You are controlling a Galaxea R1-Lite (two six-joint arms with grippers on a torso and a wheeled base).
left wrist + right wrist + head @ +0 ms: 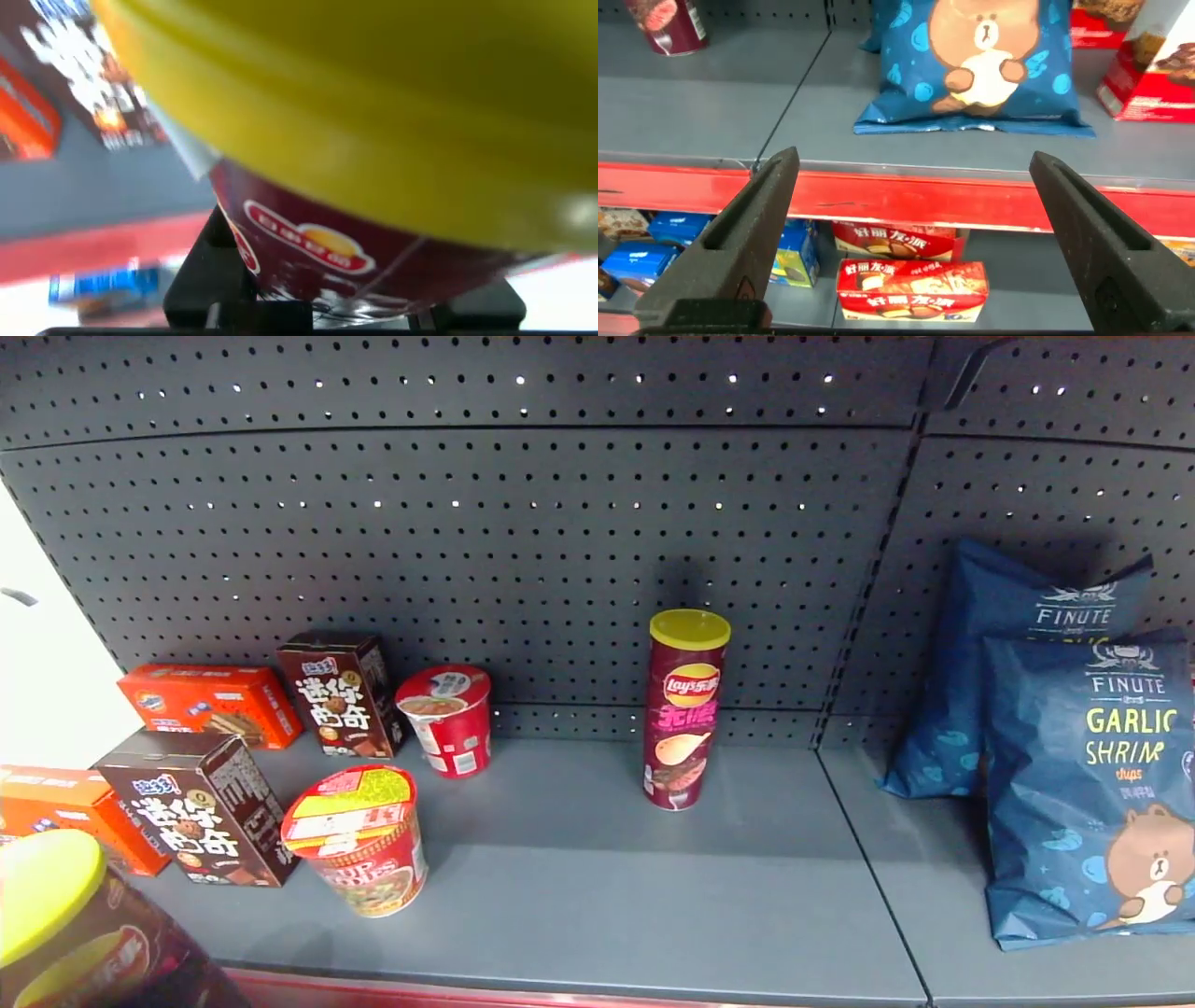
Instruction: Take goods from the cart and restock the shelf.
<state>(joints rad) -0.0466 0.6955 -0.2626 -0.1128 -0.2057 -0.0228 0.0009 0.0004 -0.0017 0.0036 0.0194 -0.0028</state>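
My left gripper is clamped on a yellow-lidded chips can just off the shelf's front left corner. My right gripper is spread wide before the front edge, below the blue snack bag. A second chips can stands upright by the back edge.

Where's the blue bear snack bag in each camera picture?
Head view: the blue foil bear snack bag lies on the grey shelf's right section.
Left wrist view: faces the held yellow-lidded maroon chips can instead.
Right wrist view: the bag lies beyond the open right gripper.
Shared landmark: the shelf's red front edge.
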